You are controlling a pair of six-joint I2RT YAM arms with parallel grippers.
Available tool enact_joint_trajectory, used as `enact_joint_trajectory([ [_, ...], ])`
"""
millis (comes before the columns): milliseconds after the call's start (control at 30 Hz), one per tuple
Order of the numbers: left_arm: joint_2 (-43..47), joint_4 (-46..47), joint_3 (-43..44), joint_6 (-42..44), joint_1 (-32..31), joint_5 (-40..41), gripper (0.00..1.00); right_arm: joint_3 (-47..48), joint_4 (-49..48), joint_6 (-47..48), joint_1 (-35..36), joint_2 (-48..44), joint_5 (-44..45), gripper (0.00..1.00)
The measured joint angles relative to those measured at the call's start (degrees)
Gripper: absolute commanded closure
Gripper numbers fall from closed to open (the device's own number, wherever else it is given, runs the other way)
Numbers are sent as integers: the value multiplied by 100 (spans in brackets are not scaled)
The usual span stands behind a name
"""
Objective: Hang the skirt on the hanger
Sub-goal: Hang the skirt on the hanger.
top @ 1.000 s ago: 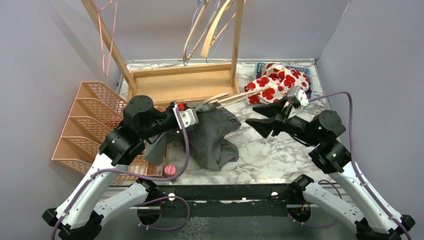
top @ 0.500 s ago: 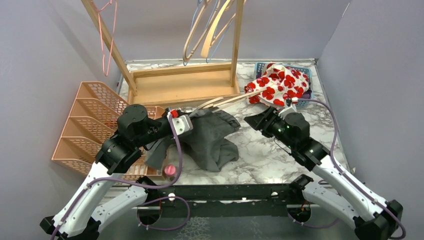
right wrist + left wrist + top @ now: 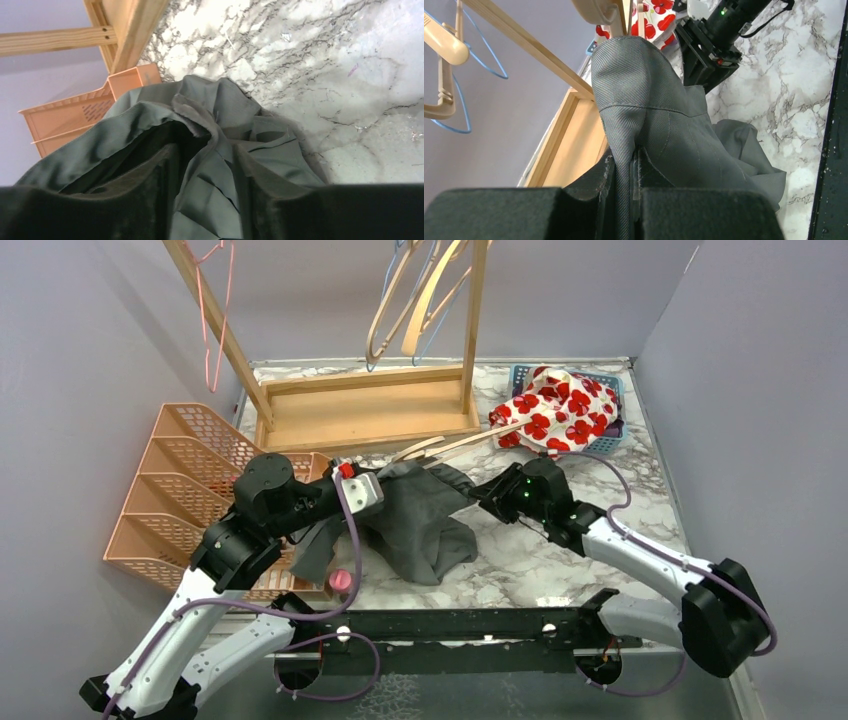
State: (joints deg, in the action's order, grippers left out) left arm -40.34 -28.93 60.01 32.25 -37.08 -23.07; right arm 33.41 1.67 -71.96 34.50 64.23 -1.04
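— What is the skirt [image 3: 649,100] made of?
— Grey twill cloth, matt, with a stitched seam.
— And the surface [image 3: 560,560] under it?
— Marble-patterned, smooth, slightly glossy. The frame [image 3: 365,420] is pale bare wood, the tray [image 3: 175,490] orange plastic mesh.
— The left fingers [image 3: 499,215]?
— Black, matt, rough-edged.

Skirt [image 3: 425,520] is held up by the left gripper over mid-table [image 3: 560,560], toward the front. Hanger [image 3: 462,442] lies just behind it, one end at the skirt's top edge, the other reaching right toward the basket [image 3: 608,380] in the back-right corner. Cloth [image 3: 555,405] is piled in the basket. Stand [image 3: 365,410] at back centre, spare hangers [image 3: 405,310] hung above. Tiered tray [image 3: 175,480] along the left edge. Left gripper [image 3: 380,495] is on the skirt's left side, right gripper [image 3: 483,498] on its right.
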Motion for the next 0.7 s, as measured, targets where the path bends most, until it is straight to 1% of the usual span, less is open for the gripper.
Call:
enact_joint_trajectory([
  [33,0,4,-7,-7,0,0,100,-7,-57,-35,0,111,-50,67],
  [133,7,13,-7,-22,0,2,100,-15,-151,-70,0,345,-168,79],
  [200,13,11,-7,-37,0,11,100,-22,-175,-63,0,393,-184,92],
  [233,20,11,-7,-48,0,20,100,-26,-190,-46,0,393,-179,97],
  [333,72,13,-22,-83,0,44,100,-24,-208,109,0,363,-103,99],
  [433,173,15,-103,-136,0,85,100,92,-50,466,7,229,203,99],
  [700,595,55,-520,-361,0,256,100,1003,361,1834,-133,-468,1220,99],
])
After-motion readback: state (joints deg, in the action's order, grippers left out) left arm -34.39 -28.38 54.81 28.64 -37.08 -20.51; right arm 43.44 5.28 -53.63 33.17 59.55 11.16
